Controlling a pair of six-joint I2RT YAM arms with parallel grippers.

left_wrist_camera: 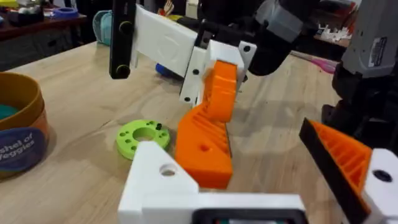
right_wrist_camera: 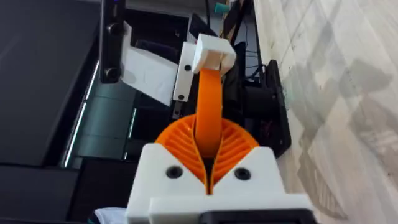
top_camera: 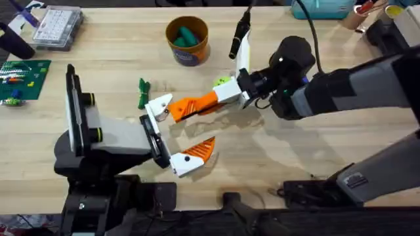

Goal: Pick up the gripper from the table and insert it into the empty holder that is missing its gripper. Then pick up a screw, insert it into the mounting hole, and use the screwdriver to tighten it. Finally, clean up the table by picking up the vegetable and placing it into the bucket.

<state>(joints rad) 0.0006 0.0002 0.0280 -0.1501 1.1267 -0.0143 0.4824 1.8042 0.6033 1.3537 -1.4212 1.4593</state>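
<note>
My right gripper is shut on the narrow end of the orange gripper. The wedge's wide end rests against the empty white holder, which is the left arm's far finger. My left gripper stands open; its near finger carries an orange pad. The dark green vegetable lies on the table just beyond the holder. At the back stands the orange bucket. The screwdriver and screws are not clearly visible.
A lime green flat ring lies just behind the right gripper. A clear parts box and a green board sit at the far left. The right arm spans the table's right side.
</note>
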